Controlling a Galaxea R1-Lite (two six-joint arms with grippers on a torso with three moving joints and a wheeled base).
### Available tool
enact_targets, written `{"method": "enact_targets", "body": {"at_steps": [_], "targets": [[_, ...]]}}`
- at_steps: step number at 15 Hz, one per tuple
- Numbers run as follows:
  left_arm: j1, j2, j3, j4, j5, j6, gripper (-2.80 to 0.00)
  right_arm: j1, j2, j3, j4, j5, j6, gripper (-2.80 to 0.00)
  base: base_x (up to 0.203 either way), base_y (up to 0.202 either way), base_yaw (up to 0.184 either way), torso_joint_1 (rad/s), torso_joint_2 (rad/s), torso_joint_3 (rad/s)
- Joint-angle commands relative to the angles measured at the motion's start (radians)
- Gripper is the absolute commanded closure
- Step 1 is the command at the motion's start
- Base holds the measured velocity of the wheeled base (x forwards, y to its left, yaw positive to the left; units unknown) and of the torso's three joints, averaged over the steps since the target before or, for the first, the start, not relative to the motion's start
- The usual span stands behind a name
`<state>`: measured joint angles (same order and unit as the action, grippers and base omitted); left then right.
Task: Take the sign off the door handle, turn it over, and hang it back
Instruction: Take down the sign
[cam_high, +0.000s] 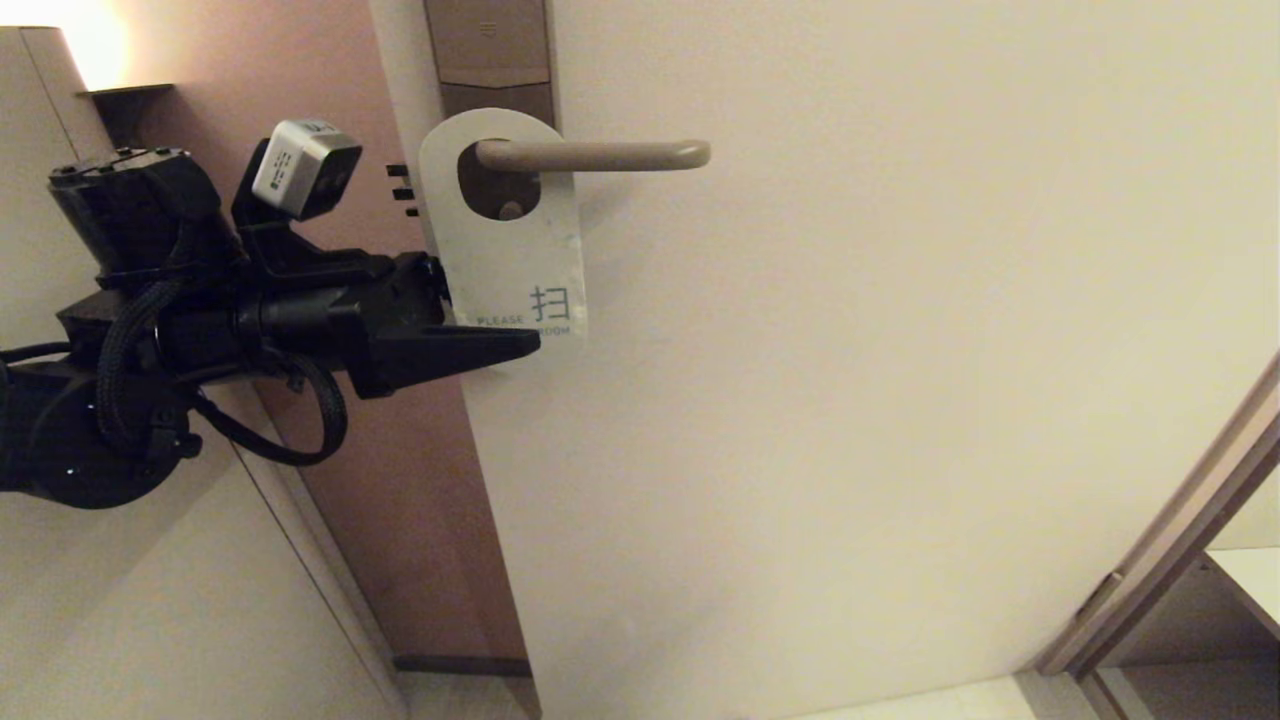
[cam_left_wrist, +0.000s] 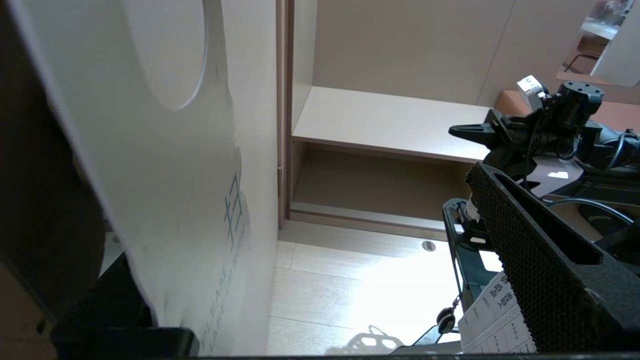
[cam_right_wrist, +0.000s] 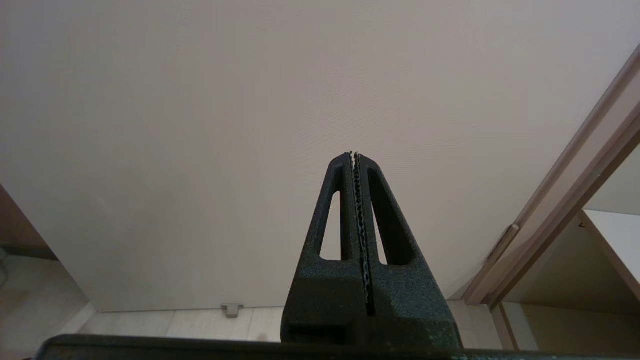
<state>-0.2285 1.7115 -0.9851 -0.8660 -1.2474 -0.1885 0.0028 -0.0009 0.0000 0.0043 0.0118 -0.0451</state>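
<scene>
The sign (cam_high: 505, 255) hangs by its oval hole on the door handle (cam_high: 600, 155), white face out, with "PLEASE ... ROOM" partly readable at its lower end. The handle sticks out from the brown lock plate (cam_high: 490, 50). My left gripper (cam_high: 505, 330) is open and straddles the sign's lower end: one finger (cam_high: 480, 345) lies in front of it, the other is hidden behind. In the left wrist view the sign (cam_left_wrist: 165, 200) stands near one finger, with the other finger (cam_left_wrist: 525, 240) far off. My right gripper (cam_right_wrist: 354, 155) is shut and empty, low before the door.
The pale door (cam_high: 850, 400) fills the view. A brown wall strip (cam_high: 400, 480) and cupboard panel lie to the left. A door frame (cam_high: 1150, 570) and a low shelf (cam_high: 1250, 580) are at the lower right. The keyhole knob (cam_high: 510, 210) shows through the sign's hole.
</scene>
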Motion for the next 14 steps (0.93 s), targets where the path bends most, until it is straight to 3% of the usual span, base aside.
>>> {"method": "enact_targets", "body": {"at_steps": [1,4,5,6,14], "targets": [[0.0,0.013,-0.003,-0.005,-0.007,-0.001,-2.8,0.0,0.001,0.0,0.0,0.0,-0.001,0.0,0.0,0.0,0.0,0.0,0.0,0.0],[0.0,0.026,-0.01,-0.006,-0.007,0.004,-2.8,0.0,0.001,0.0,0.0,0.0,-0.001,0.0,0.0,0.0,0.0,0.0,0.0,0.0],[0.0,0.03,-0.013,-0.017,-0.007,0.002,-1.94,0.0,0.001,0.0,0.0,0.0,-0.001,0.0,0.0,0.0,0.0,0.0,0.0,0.0],[0.0,0.033,-0.02,-0.027,-0.006,-0.005,0.0,0.0,0.001,0.0,0.0,0.0,-0.001,0.0,0.0,0.0,0.0,0.0,0.0,0.0],[0.0,0.027,-0.026,-0.03,-0.006,-0.005,0.0,0.0,0.001,0.0,0.0,0.0,-0.001,0.0,0.0,0.0,0.0,0.0,0.0,0.0]]}}
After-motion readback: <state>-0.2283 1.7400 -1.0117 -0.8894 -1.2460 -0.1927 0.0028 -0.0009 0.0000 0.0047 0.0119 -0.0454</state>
